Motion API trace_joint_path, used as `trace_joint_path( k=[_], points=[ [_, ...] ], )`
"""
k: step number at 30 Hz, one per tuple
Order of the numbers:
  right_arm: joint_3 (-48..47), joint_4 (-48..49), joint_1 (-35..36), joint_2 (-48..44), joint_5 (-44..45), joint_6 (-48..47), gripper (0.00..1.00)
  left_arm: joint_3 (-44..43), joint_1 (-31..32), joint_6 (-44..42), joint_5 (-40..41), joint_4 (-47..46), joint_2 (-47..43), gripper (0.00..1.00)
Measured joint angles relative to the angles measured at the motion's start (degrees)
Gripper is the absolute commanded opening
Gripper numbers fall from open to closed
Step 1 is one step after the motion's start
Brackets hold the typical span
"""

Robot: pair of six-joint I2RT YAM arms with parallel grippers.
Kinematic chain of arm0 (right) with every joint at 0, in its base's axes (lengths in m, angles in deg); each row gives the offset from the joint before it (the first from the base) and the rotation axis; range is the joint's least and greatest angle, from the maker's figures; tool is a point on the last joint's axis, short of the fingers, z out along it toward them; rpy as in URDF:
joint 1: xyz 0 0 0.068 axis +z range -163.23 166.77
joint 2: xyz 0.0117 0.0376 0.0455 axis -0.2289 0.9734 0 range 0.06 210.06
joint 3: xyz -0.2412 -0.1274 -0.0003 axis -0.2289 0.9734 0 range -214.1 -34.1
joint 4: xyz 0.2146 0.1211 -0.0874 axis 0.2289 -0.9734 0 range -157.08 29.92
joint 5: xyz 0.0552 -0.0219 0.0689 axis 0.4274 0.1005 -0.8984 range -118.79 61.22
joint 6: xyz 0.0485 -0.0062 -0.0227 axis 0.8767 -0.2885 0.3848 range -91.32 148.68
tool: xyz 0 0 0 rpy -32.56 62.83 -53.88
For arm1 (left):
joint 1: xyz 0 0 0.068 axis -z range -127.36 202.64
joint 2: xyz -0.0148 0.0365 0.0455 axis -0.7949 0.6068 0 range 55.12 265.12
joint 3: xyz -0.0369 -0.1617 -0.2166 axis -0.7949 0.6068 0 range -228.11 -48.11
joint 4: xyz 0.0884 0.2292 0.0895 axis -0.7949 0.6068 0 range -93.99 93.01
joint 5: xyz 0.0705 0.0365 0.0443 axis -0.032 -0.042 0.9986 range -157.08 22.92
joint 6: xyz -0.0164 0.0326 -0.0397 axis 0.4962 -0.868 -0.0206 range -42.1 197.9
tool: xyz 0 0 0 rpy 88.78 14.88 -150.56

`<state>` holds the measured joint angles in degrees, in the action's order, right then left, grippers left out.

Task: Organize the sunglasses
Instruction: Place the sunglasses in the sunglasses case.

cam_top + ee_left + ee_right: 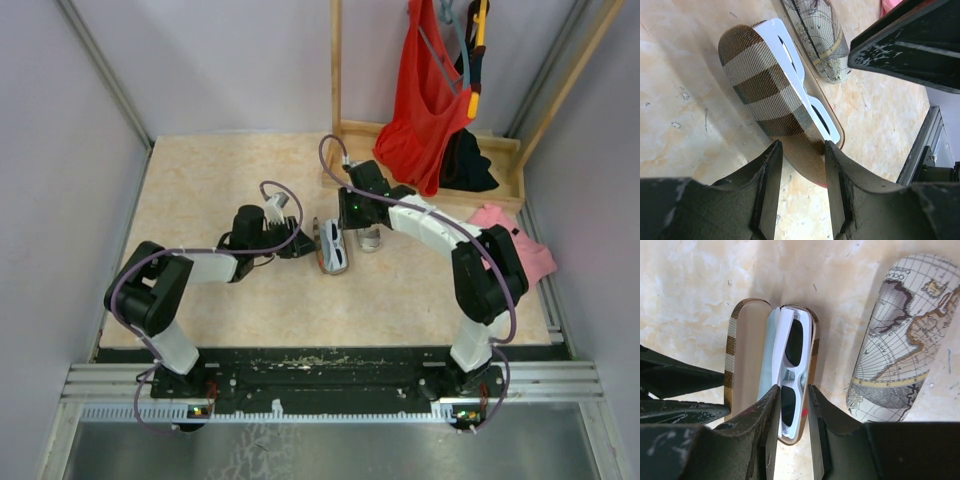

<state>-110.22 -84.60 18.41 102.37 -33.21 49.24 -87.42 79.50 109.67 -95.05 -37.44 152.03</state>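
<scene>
Top external view puts both of your arms converging mid-tabletop (200, 200), so the broadest hazard is the two wrists fouling each other in that crowded spot if either swings sideways. Next down, the brown-striped case (760, 95) lies open with its lid (745, 355) folded out to one side. Your left claw (802, 150) is part open against the lid's outer side, not gripping it. A mere touch there may let the case pivot if the other arm tugs. The map-printed case (900, 340) lies shut just beside it, near enough for a careless sideways move to knock it. The white sunglasses (790, 365) sit folded in the open case's tray, lying lenses up and, seen from the left wrist, proud of the rim. Shut the lid on them like that and you may pinch the frame. Your right claw (792, 390) hovers above them, narrowly parted. Its pads stand off the frame, so come down straight, or a dragging pad could haul the pair out.
</scene>
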Motion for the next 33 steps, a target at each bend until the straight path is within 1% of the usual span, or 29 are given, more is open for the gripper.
trace_joint_path(
  k=[4, 10, 21, 28, 33],
  points=[
    [1.4, 0.9, 0.0, -2.1, 1.7, 0.0, 0.29, -0.1, 0.0, 0.1, -0.2, 0.0, 0.2, 0.46],
    [4.0, 1.4, -0.2, -1.9, 1.3, 0.0, 0.29, -0.3, 0.0, 0.4, -0.4, 0.0, 0.3, 0.46],
    [4.1, 2.8, -0.3, 3.2, -0.8, 0.0, 0.27, -0.4, 0.0, 0.8, -1.2, -0.1, 0.8, 0.46],
    [4.1, 3.5, -0.3, 4.3, -1.3, 0.0, 0.22, -0.9, 0.0, 0.9, -1.6, -0.5, 1.3, 0.46],
    [4.1, 4.0, -0.3, 5.2, -1.4, 0.0, 0.21, -1.2, 0.0, 0.9, -1.7, -0.6, 1.6, 0.46]
  ],
)
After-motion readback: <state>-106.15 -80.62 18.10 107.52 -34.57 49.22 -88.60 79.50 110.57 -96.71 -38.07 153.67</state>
